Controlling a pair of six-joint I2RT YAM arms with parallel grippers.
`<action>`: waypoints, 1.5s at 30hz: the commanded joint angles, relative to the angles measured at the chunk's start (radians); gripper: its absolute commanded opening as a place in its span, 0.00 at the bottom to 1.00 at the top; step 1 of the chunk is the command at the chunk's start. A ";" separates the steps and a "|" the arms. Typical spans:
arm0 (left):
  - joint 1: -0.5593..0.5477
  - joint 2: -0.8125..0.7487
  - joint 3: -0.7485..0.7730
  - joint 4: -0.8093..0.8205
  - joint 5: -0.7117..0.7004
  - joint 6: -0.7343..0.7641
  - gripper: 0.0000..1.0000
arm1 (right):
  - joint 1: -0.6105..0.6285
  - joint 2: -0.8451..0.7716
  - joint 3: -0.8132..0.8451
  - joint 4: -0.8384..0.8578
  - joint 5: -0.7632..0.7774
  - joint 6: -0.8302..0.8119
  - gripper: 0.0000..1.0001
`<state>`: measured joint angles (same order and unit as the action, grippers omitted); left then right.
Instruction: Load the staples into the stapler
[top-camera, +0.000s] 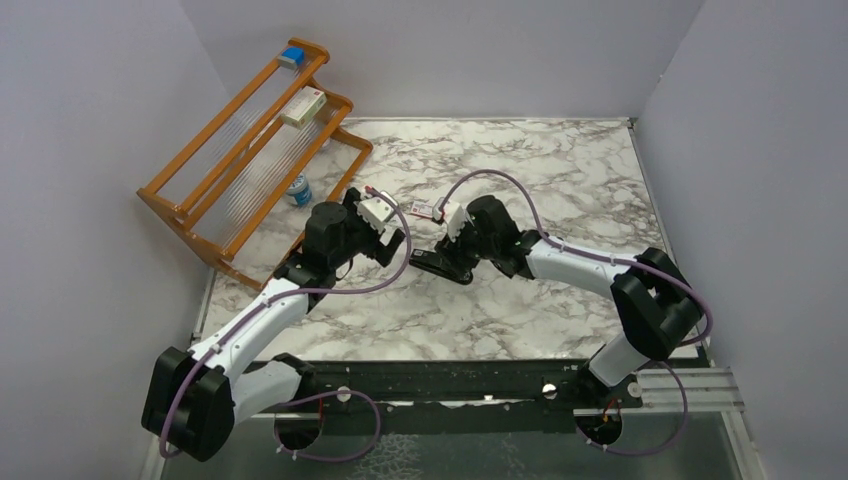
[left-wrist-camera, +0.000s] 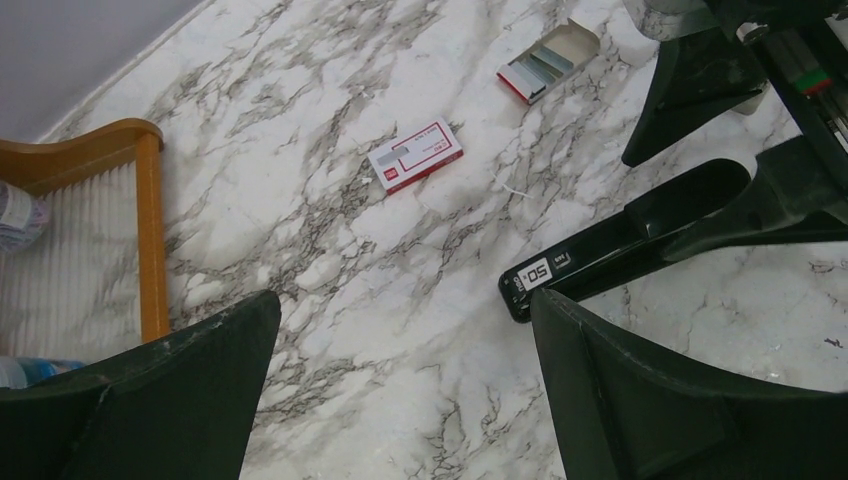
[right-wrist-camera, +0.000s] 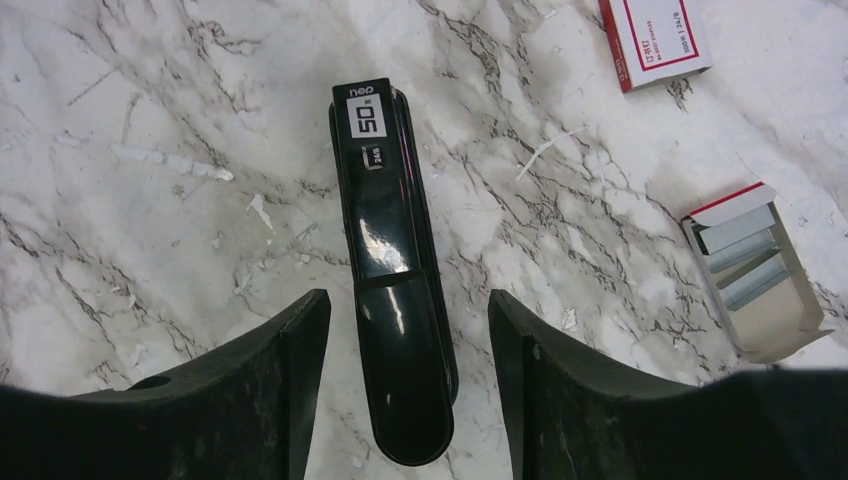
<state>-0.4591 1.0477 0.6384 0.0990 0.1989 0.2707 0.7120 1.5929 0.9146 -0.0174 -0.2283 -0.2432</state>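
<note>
The black stapler (right-wrist-camera: 390, 250) lies shut on the marble, its "50" label end pointing away from my right gripper (right-wrist-camera: 408, 300). That gripper is open and straddles the stapler's rounded rear end, with a gap on each side of it. The staples (right-wrist-camera: 745, 262) are silver strips in an open grey tray to the right, with the red-and-white packet (right-wrist-camera: 655, 40) beyond it. My left gripper (left-wrist-camera: 402, 305) hangs open over bare marble, its right finger close to the stapler's label end (left-wrist-camera: 540, 275). The left wrist view also shows the packet (left-wrist-camera: 415, 155) and the staples (left-wrist-camera: 545, 65).
A wooden rack (top-camera: 250, 150) stands at the back left, carrying a blue block, a white-and-red box and a small bottle. Its orange post (left-wrist-camera: 150, 220) is left of my left gripper. Walls close in the table on the left, back and right.
</note>
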 joint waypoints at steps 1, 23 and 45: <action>0.005 0.043 -0.010 0.034 0.112 0.023 0.99 | -0.011 0.008 -0.030 -0.017 -0.019 -0.032 0.58; 0.008 0.403 0.017 0.084 0.611 0.310 0.99 | -0.034 -0.155 -0.189 -0.011 -0.119 -0.049 0.01; -0.145 0.604 0.254 -0.355 0.581 0.699 0.79 | -0.035 -0.257 -0.261 0.038 -0.191 -0.078 0.01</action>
<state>-0.5976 1.6581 0.8780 -0.1600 0.7788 0.8993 0.6746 1.3800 0.6582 -0.0528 -0.3981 -0.3199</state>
